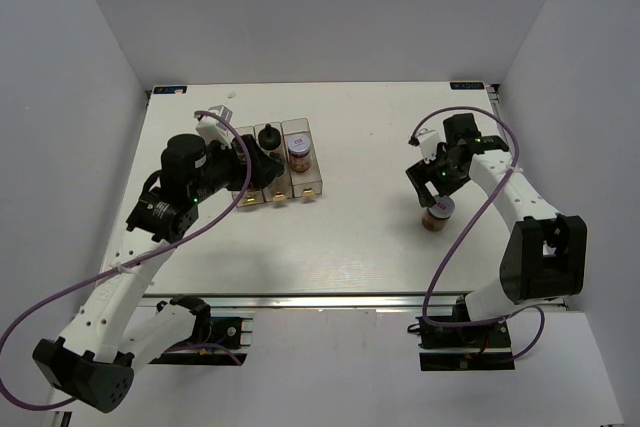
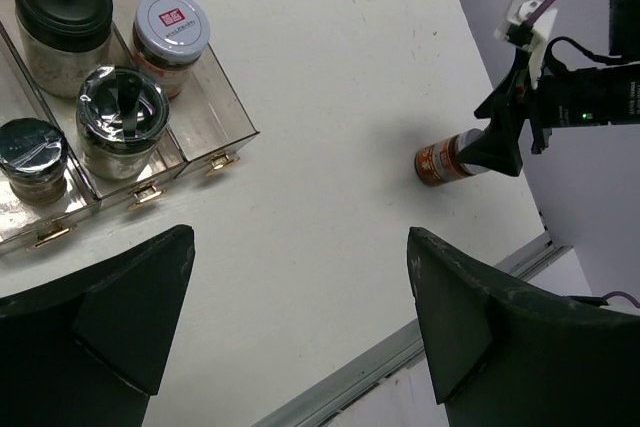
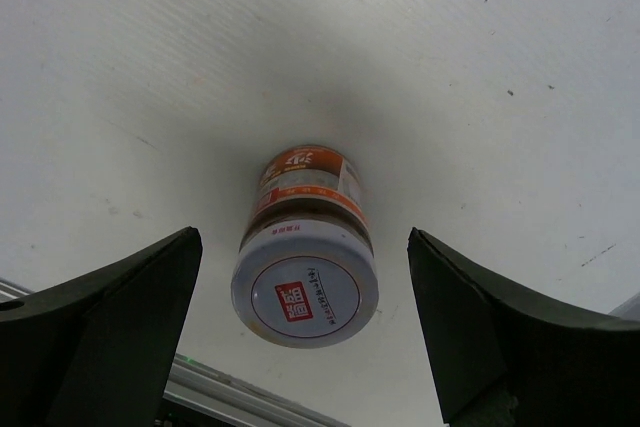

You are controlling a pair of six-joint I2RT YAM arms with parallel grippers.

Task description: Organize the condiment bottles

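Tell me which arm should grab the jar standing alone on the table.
Right. The right gripper hangs open just above the lone jar, its fingers apart on either side in the wrist view. The left gripper, also open, sits across the table by the rack.

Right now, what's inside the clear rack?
The rack holds four visible jars: a white-lidded jar in the right compartment, then a black-knobbed jar, a shiny-lidded jar and a small jar. The left arm covers the rack's left end in the top view, but the left wrist view shows the small jar there.

right hand (image 1: pixel 437 181) above jar (image 1: pixel 436 217) | left hand (image 1: pixel 266 165) over rack (image 1: pixel 311 187)
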